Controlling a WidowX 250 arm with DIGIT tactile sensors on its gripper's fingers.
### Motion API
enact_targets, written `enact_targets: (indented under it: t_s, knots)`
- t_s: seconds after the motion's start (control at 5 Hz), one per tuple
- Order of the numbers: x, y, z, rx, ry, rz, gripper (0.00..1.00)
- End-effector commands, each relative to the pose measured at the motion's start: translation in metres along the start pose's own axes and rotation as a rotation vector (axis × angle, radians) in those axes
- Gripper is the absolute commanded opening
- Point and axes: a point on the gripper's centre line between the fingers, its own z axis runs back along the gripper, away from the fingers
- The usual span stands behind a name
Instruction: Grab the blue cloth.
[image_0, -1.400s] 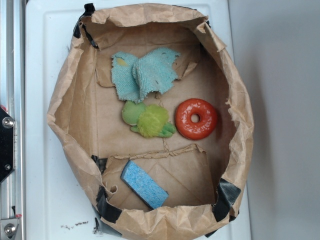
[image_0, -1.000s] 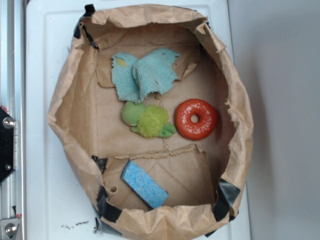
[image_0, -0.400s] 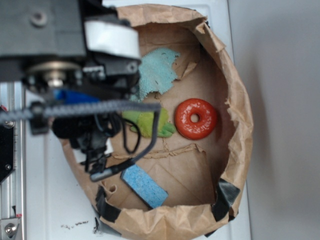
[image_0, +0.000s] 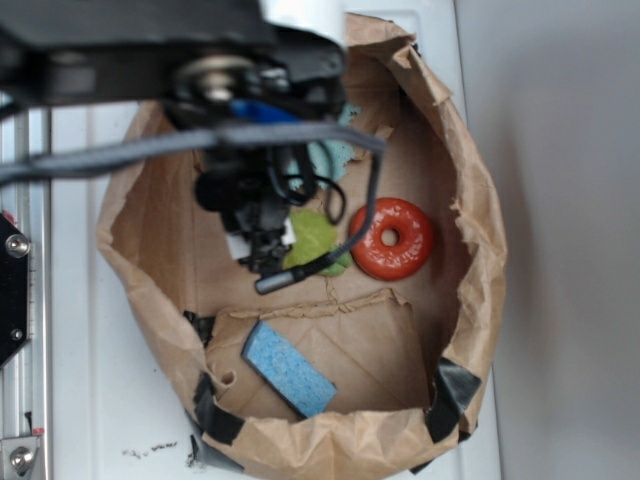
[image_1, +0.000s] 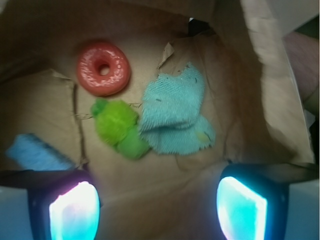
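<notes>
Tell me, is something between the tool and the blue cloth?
Nothing visible is. In the wrist view the tool is open and the blue cloth lies uncovered ahead of it. The green plush toy touches the cloth's side, not its top.

Arm enters from upper left in exterior view, blurred, close to camera. Hand (image_0: 262, 245) hangs below it, pointing down, black cable looped alongside. Wrist view: two fingers (image_1: 72, 207) at bottom corners, well apart, nothing between them; left pad glows pale pink-cyan, right pad cyan. Jaws stand wide.
</notes>
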Motion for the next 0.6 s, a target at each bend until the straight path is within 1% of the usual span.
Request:
enact_targets:
  t_s: [0.0, 0.2, 0.4]
  knots:
    - [0.025, 0.007, -0.020, 0.038, 0.028, -0.021, 1.00]
    - [0.033, 0.004, -0.029, 0.029, 0.073, -0.003, 1.00]
    - [0.044, 0.003, -0.037, 0.048, 0.072, -0.015, 1.00]
